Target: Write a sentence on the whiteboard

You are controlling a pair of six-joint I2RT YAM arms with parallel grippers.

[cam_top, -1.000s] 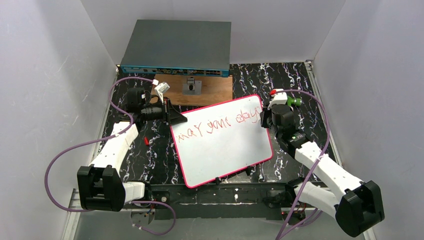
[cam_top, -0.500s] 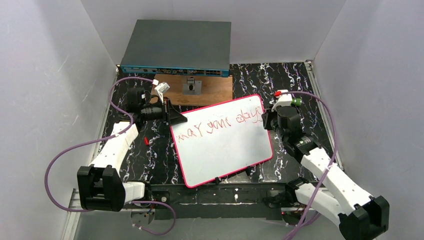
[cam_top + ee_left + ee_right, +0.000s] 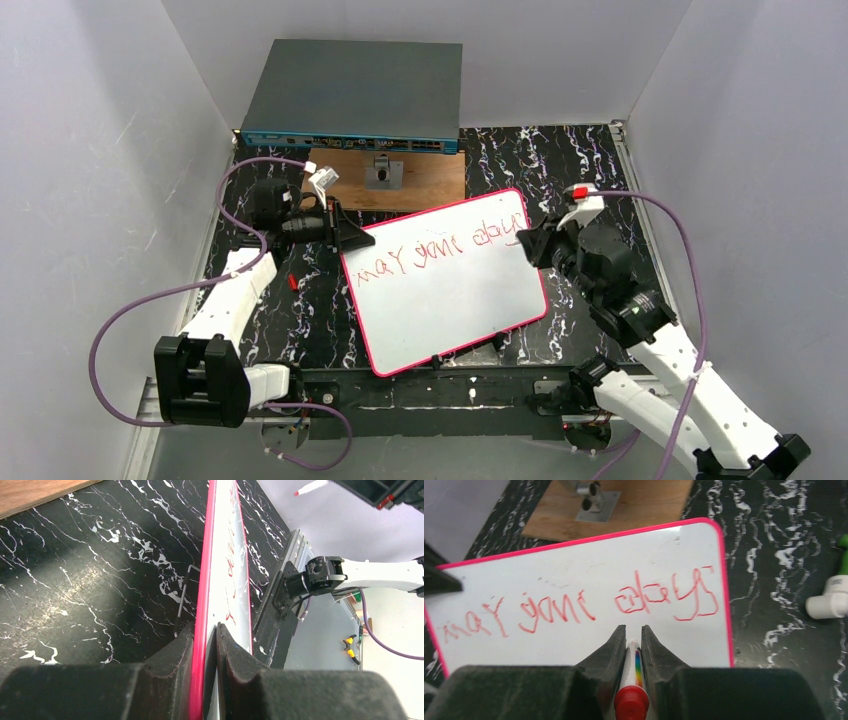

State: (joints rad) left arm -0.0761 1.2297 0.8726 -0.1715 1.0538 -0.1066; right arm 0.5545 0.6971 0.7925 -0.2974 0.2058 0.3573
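Red lettering of the sentence (image 3: 574, 607) fills one line across the whiteboard (image 3: 450, 300) on the table (image 3: 310, 320), so you seem nearly done. Your left gripper (image 3: 205, 628) clamps its rim; your right gripper (image 3: 632, 629) pinches the marker (image 3: 632, 655) near the last word.

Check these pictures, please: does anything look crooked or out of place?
The whiteboard lies askew, turned against the edges of the table, with the left fingers clamped on its rim. A small red piece, maybe a cap, lies loose left of it.
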